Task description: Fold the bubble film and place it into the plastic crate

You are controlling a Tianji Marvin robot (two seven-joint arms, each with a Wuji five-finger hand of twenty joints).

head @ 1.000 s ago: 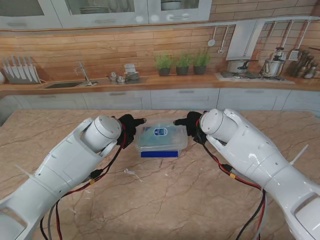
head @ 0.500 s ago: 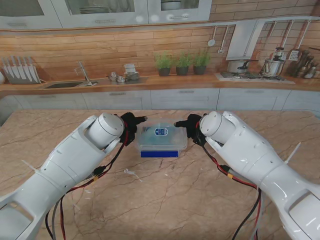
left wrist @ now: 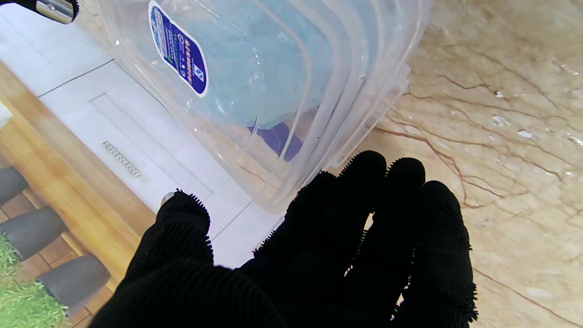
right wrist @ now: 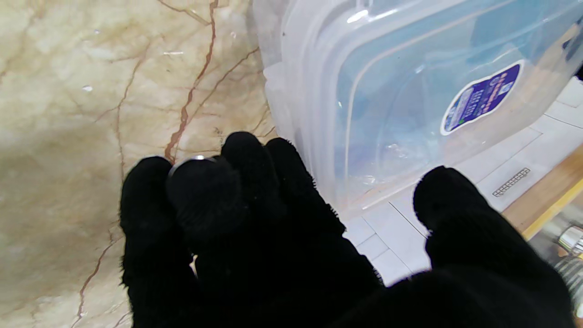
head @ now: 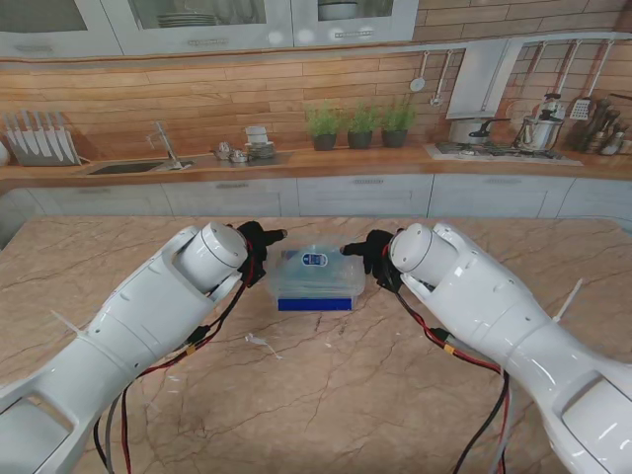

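A clear plastic crate (head: 318, 278) with a blue-labelled lid sits on the marble table, midway between my hands. Pale blue bubble film (left wrist: 273, 77) shows through its walls, also seen as a bluish mass (right wrist: 387, 114) in the right wrist view. My left hand (head: 255, 247) is at the crate's left side, its black-gloved fingers (left wrist: 364, 218) together beside the crate (left wrist: 319, 136) and the thumb spread apart. My right hand (head: 373, 252) mirrors it at the right side, fingers (right wrist: 255, 182) by the crate wall (right wrist: 309, 114), thumb held off. Neither hand grips anything.
A small white scrap (head: 259, 342) lies on the marble nearer to me, left of centre. Beyond the table's far edge runs the kitchen counter (head: 296, 168) with a sink, potted herbs and a stove.
Both arms have crept inward and the right hand slightly lower, bringing the hands closer to the crate's sides. The crate itself has not moved.
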